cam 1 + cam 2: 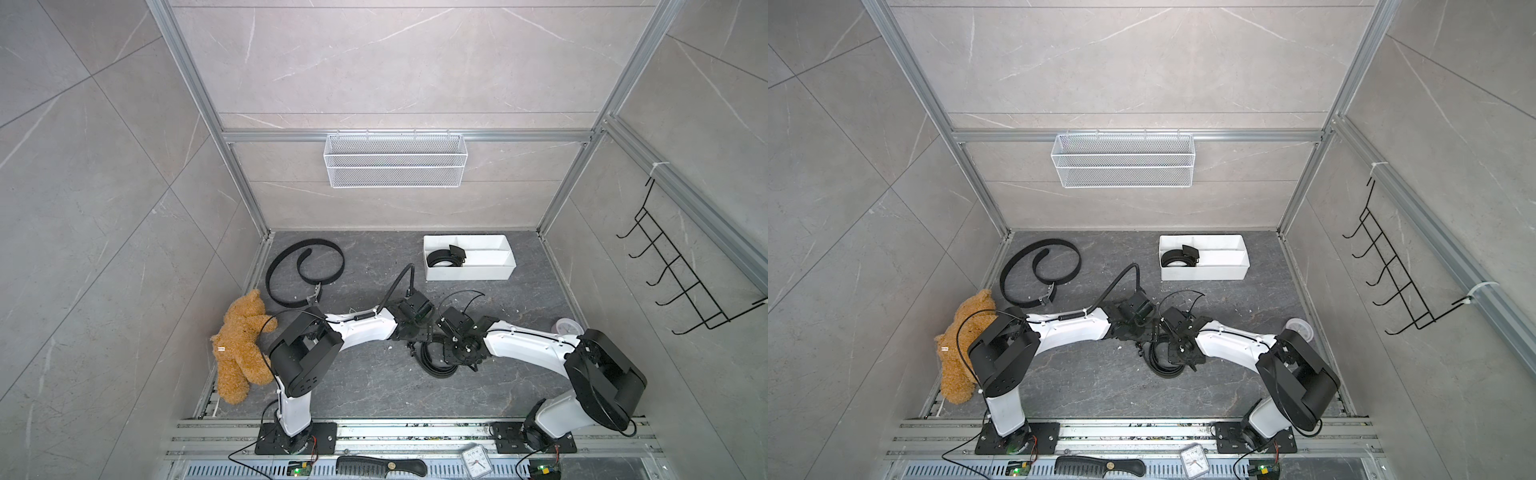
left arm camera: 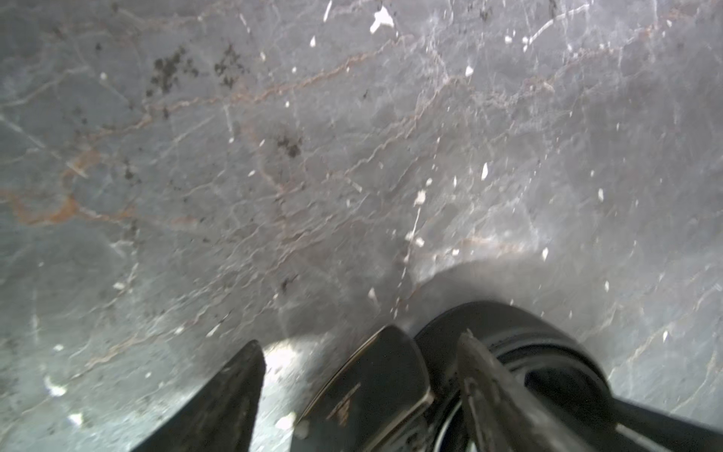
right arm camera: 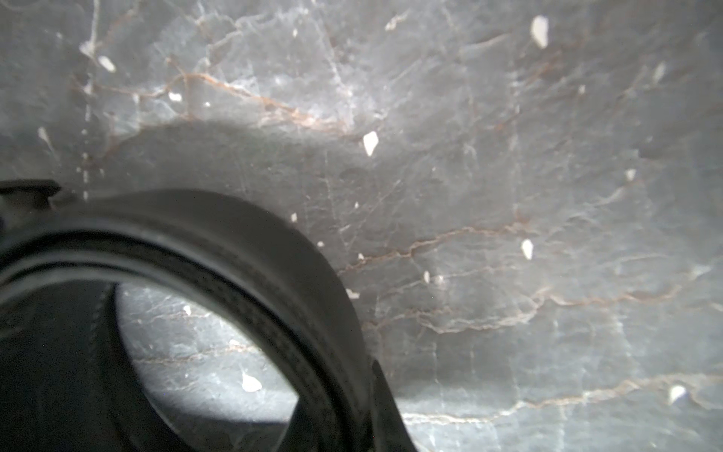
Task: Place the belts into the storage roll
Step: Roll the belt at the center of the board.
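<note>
In both top views the storage roll, a white divided tray (image 1: pixel 469 273) (image 1: pixel 1204 273), stands at the back right. One coiled belt (image 1: pixel 444 258) lies in its near-left compartment. A long black belt (image 1: pixel 305 266) curls loose on the floor at the back left. Another coiled belt (image 1: pixel 434 368) (image 1: pixel 1163 370) sits mid-floor under both grippers. My left gripper (image 2: pixel 360 352) is open, its fingers (image 2: pixel 234 391) wide apart around this belt's buckle (image 2: pixel 375 387). The right gripper (image 3: pixel 348 399) is shut on the coil's wall (image 3: pixel 274 250), one finger (image 3: pixel 387 411) showing outside it.
A brown teddy bear (image 1: pixel 241 349) lies by the left arm's base. A white mesh basket (image 1: pixel 395 160) hangs on the back wall and a black hook rack (image 1: pixel 673 266) on the right wall. A comb (image 1: pixel 380 465) and a clock (image 1: pixel 476 459) lie on the front rail.
</note>
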Controlling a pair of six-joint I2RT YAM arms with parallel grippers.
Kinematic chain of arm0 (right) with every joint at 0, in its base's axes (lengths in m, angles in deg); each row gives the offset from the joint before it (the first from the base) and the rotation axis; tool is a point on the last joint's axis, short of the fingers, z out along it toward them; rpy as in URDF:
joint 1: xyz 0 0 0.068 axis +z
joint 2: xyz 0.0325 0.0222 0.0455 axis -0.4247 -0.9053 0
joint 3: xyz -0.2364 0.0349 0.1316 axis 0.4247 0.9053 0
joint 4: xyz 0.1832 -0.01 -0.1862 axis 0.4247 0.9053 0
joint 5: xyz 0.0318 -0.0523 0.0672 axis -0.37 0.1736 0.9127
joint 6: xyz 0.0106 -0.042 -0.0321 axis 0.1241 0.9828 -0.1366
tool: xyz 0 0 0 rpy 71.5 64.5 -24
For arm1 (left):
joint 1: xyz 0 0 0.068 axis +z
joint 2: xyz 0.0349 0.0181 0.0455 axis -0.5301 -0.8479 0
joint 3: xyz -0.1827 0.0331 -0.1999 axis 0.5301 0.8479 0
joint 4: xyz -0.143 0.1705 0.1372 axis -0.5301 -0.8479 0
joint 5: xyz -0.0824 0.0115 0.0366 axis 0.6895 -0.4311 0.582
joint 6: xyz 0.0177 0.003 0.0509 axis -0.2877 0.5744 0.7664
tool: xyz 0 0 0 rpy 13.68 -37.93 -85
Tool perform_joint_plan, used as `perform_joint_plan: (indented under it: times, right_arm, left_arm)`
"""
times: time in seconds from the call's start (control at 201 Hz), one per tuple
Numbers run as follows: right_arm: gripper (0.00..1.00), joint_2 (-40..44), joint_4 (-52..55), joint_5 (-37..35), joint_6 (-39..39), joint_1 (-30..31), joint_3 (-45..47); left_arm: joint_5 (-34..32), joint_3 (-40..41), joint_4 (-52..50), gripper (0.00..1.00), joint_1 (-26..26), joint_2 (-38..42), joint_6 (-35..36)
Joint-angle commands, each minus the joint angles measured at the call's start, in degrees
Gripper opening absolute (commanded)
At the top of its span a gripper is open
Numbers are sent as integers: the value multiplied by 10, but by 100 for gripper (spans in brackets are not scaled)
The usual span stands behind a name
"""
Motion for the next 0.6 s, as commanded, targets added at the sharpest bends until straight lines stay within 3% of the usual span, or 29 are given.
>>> perform_joint_plan:
  times: [0.0, 0.294, 0.453, 0.592]
  right_arm:
    - [0, -10, 15, -6, -8, 4, 3]
    - [0, -11, 10, -5, -10, 4, 5]
    - [0, -10, 14, -8, -7, 4, 3]
    - [0, -6, 13, -9, -8, 4, 5]
  left_arm:
    - [29, 31, 35, 84, 1, 61, -4]
    - [5, 95, 19, 93, 2, 170, 5]
    - [84, 58, -17, 96, -4, 129, 30]
    - [91, 69, -6, 96, -10, 110, 25]
